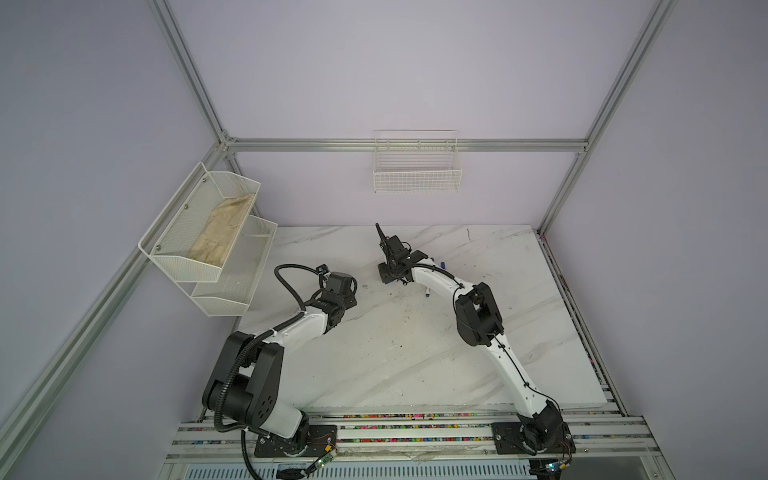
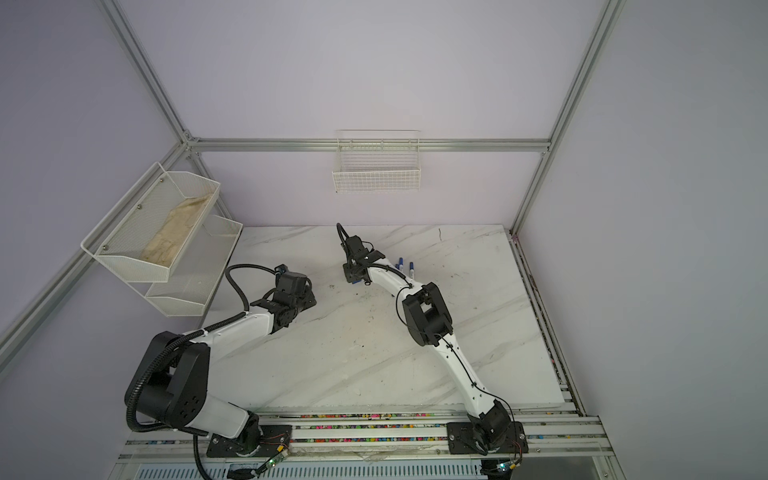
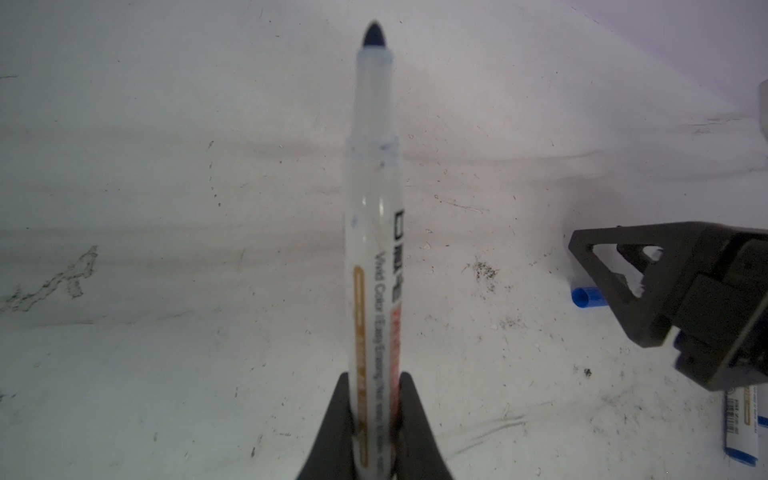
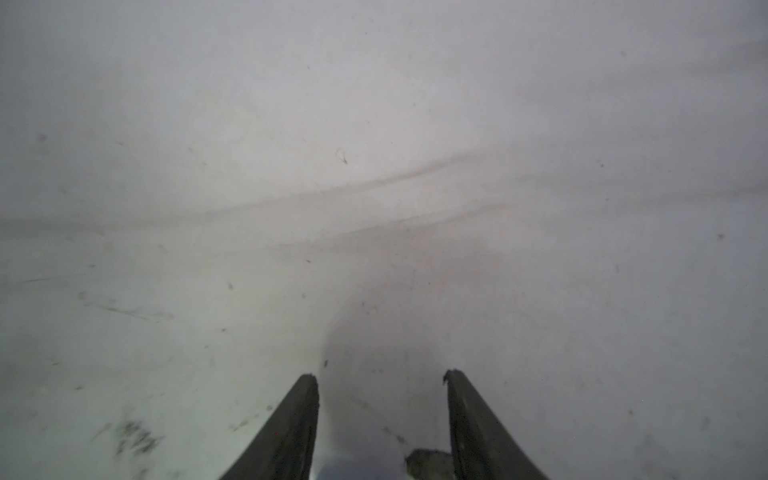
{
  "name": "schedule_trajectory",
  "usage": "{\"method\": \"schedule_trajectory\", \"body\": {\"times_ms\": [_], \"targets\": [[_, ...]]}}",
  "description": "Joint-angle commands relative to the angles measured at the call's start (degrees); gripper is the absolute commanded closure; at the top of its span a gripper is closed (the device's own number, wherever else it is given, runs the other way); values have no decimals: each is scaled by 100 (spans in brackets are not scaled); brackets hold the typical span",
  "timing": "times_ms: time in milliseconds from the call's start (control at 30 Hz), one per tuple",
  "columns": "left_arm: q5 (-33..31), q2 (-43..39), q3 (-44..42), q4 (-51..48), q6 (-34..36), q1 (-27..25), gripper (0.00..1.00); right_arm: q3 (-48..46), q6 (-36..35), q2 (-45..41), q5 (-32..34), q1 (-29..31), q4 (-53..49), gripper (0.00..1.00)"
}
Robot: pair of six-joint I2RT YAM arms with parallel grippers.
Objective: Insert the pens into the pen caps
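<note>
The right arm (image 1: 436, 282) hides most pens (image 2: 411, 269) in both top views. A blue cap (image 3: 586, 297) sits half behind a black finger (image 3: 623, 320). One pen (image 3: 372, 249) is cut off at its end.

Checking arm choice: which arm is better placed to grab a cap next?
Right. The right gripper has open jaws beside a loose blue cap; the left gripper is shut on an uncapped pen.

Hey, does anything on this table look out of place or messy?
Only the marble table stands out: dark ink-like specks and scribbles are scattered over it, some beside the blue cap. Nothing looks spilled or broken.
</note>
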Motion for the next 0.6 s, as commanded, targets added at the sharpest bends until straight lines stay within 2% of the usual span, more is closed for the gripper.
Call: {"method": "schedule_trajectory", "body": {"times_ms": [0, 200, 467, 567], "targets": [[1, -99, 339, 124, 106, 62, 100, -106, -183, -128, 328, 4, -605, 47], [39, -157, 297, 117, 81, 70, 100, -1623, -325, -1058, 463, 24, 79, 47], [106, -156, 310, 105, -42, 68, 100, -2292, -295, -1554, 532, 24, 171, 47], [129, -181, 302, 83, -102, 66, 100, -2664, -169, -1855, 311, 22, 231, 47]]}}
